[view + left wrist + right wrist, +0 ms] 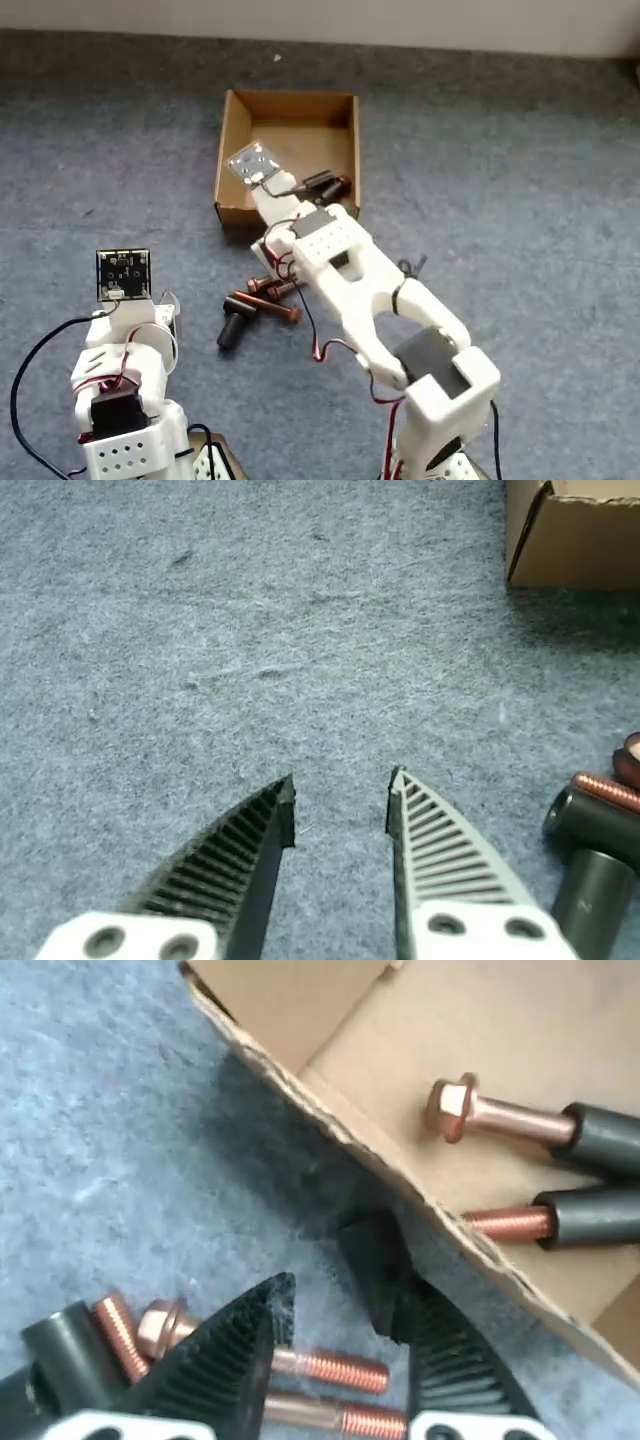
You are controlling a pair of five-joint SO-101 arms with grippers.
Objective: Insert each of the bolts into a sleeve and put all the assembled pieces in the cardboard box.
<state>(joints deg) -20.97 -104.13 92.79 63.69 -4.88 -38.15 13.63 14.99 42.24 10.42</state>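
The cardboard box (238, 150) stands at the back of the carpet, and its wall (400, 1175) crosses the right wrist view. Inside lie two bolts (470, 1110) pushed into black sleeves (600, 1215), seen from above as dark pieces (326, 185). My right gripper (340, 1300) is open just outside the box's near wall, over loose copper bolts (330, 1368). Something dark (375, 1260) that I cannot identify sits by one fingertip. My left gripper (340, 800) hangs open over bare carpet. To one side of it are two black sleeves (590, 830) and bolts.
Several loose bolts (268, 292) and black sleeves (232, 325) lie on the grey carpet between the two arms. The left arm (125, 350) is at the near left, the right arm (400, 320) reaches from the near right. Carpet stretches free to the right of the box.
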